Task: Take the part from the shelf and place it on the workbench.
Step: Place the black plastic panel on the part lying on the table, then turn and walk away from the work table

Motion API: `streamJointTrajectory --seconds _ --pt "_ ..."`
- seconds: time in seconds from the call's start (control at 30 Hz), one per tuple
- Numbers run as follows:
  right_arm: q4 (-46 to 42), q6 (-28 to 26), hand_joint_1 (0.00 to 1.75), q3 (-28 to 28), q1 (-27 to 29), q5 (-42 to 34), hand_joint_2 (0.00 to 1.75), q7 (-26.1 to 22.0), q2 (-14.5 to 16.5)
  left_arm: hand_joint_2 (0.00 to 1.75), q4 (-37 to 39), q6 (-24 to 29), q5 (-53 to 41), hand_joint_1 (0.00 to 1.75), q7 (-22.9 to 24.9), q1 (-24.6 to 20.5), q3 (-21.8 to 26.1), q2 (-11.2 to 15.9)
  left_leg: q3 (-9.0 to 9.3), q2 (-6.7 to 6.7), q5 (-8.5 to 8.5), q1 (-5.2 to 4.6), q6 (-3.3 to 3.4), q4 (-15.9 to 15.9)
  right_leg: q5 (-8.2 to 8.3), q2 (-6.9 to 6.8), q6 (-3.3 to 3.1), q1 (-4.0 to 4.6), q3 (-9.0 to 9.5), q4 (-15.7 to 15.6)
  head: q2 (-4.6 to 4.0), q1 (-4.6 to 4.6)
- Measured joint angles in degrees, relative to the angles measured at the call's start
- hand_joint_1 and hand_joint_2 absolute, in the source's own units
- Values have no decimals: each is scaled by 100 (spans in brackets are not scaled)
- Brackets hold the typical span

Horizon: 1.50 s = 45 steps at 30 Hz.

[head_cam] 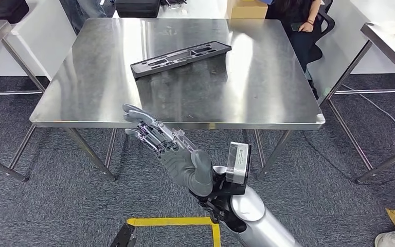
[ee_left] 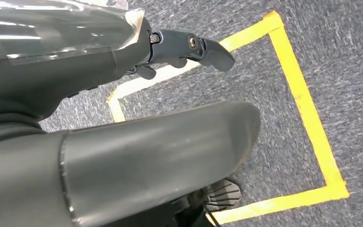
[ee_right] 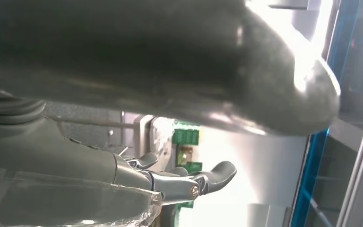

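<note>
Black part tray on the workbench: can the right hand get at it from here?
Probably not. The right hand is empty in the air short of the workbench, and bare steel lies between it and the black part tray.

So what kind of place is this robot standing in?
Probably a workshop or robot test lab. A stainless steel workbench holds a long black moulded part, more steel tables stand to the sides, and yellow tape marks a standing spot on the grey carpet. The right hand reaches forward, empty.
</note>
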Motion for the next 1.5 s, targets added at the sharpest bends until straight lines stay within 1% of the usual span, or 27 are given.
streamJointTrajectory --seconds 0.07,0.1,0.17,0.23,0.27,0.3,0.37,0.43,0.5,0.57,0.6,0.67,0.73,0.77,0.8,0.87,0.93,1.0,1.1,1.13,1.2,1.27,1.3,1.33,1.4,1.43,1.5 --pt "-1 16 0 -10 3 7 0 -3 -7 0 -1 6 26 0 -1 10 -3 10 -79 20 91 -21 143 -15 23 -2 69 -20 -55 19 -1 -1" --pt "-2 19 0 -15 6 15 0 -3 -15 0 -1 8 38 0 -2 14 -3 17 -132 36 151 -23 220 -26 -77 2 70 -29 -120 115 -1 7" --pt "-4 13 0 -28 15 41 0 -3 -34 0 -1 10 45 0 -9 16 -2 26 -276 58 279 -28 323 -36 -509 15 15 -36 -326 626 -1 22" --pt "-5 -1 0 -37 40 65 0 -3 -57 0 -1 12 52 0 -18 25 -3 32 -470 59 423 -51 359 -29 -935 23 -6 -32 -523 1396 -1 31" --pt "-5 -7 0 -39 55 70 0 -3 -69 0 -1 13 54 0 -20 29 -3 34 -571 61 498 -65 364 -26 -1018 24 18 -29 -534 1653 -1 32" --pt "-5 -10 0 -40 65 72 0 -3 -79 0 -1 13 55 0 -20 32 -3 36 -665 62 571 -79 362 -24 -982 24 57 -24 -432 1690 0 31" --pt "-14 -16 0 -40 69 74 0 -3 -90 0 -1 13 56 0 -21 33 -3 37 -816 59 704 -97 351 -22 -776 25 94 10 72 1152 -1 30" --pt "-42 -23 0 -41 64 76 0 -4 -85 0 -4 13 56 0 -22 35 -4 31 -913 56 829 -109 310 -27 -770 19 11 69 681 304 0 21" --pt "-64 -27 0 -44 59 78 0 -8 -79 0 -7 13 58 0 -24 39 -6 27 -947 66 957 -94 240 -64 -837 24 -86 123 902 -125 1 24" --pt "-72 -36 0 -45 59 82 0 -9 -78 0 -7 13 62 0 -25 45 -10 27 -963 69 1059 -71 165 -114 -731 30 -156 109 830 -185 1 40" --pt "-74 -46 0 -45 59 89 0 -10 -77 0 -7 11 63 0 -26 51 -14 30 -994 59 982 -66 135 -75 -662 25 -202 88 797 -204 1 39" --pt "-79 -71 0 -45 68 111 0 -12 -76 0 -7 1 58 0 -27 63 -20 41 -1116 38 485 -46 80 333 -506 10 -275 34 705 -231 1 15" --pt "-81 -89 0 -46 95 140 0 -15 -79 0 -7 -25 44 0 -27 69 -25 50 -1256 30 -71 -24 13 1066 -366 3 -299 38 553 -219 1 -8" --pt "-81 -94 0 -48 113 155 0 -15 -84 0 -7 -35 35 0 -27 71 -27 54 -1277 30 -165 -6 -20 1361 -306 0 -289 36 465 -208 1 -8" --pt "-81 -99 0 -49 129 170 0 -16 -89 0 -7 -40 18 0 -27 72 -29 56 -1234 31 -132 16 -48 1511 -255 -2 -272 28 377 -192 1 -9" --pt "-82 -113 0 -50 151 195 0 -16 -98 0 -7 -34 -37 0 -25 69 -48 62 -883 34 166 75 -107 1270 -171 -1 -212 -4 201 -134 1 -10" --pt "-92 -127 0 -51 150 205 0 -15 -97 0 -15 -28 -108 0 57 47 -99 57 -340 -73 169 115 -159 570 -103 25 -122 -23 40 -48 1 -14" --pt "-105 -115 0 -46 129 192 0 -8 -84 0 -23 -8 -143 0 201 27 -151 49 -51 -180 -50 99 -116 97 -29 59 -25 -4 -59 6 1 -5" --pt "-110 -76 0 -34 110 160 0 9 -74 0 -25 67 -114 0 284 30 -179 50 -67 -91 -23 51 76 12 48 118 82 -8 -144 27 1 8" --pt "-110 -68 0 -31 105 146 0 19 -75 0 -25 93 -96 0 282 30 -182 51 -89 -43 14 47 137 4 -21 123 86 -18 -217 140 1 11" --pt "-109 -58 0 -20 91 106 0 39 -77 0 -25 142 -51 0 269 32 -185 55 -161 58 80 39 235 -3 -358 109 46 -30 -510 757 1 20" --pt "-104 -51 0 2 87 66 0 55 -77 0 -25 187 0 0 249 46 -185 60 -244 156 133 16 282 -1 -701 104 31 -29 -815 1547 1 26" --pt "-101 -48 0 14 87 50 0 60 -77 0 -25 210 21 0 234 55 -185 60 -277 204 156 3 290 0 -770 100 49 -28 -850 1728 1 27" --pt "-98 -46 0 26 85 34 0 64 -76 0 -25 230 38 0 219 65 -185 60 -300 253 176 -9 289 1 -756 86 75 -25 -747 1658 1 27" --pt "-97 -43 0 52 66 11 0 67 -67 0 -25 254 64 0 186 75 -185 59 -314 343 200 -24 275 3 -576 -39 106 0 -219 914 1 27" --pt "-97 -39 0 64 48 3 0 68 -55 0 -25 256 74 0 173 77 -185 58 -316 388 209 -37 259 4 -496 -141 87 33 56 491 1 25" --pt "-97 -31 0 82 11 -3 0 68 -26 0 -25 259 88 0 161 78 -185 58 -321 469 229 -57 212 6 -415 -257 5 92 333 17 1 22"
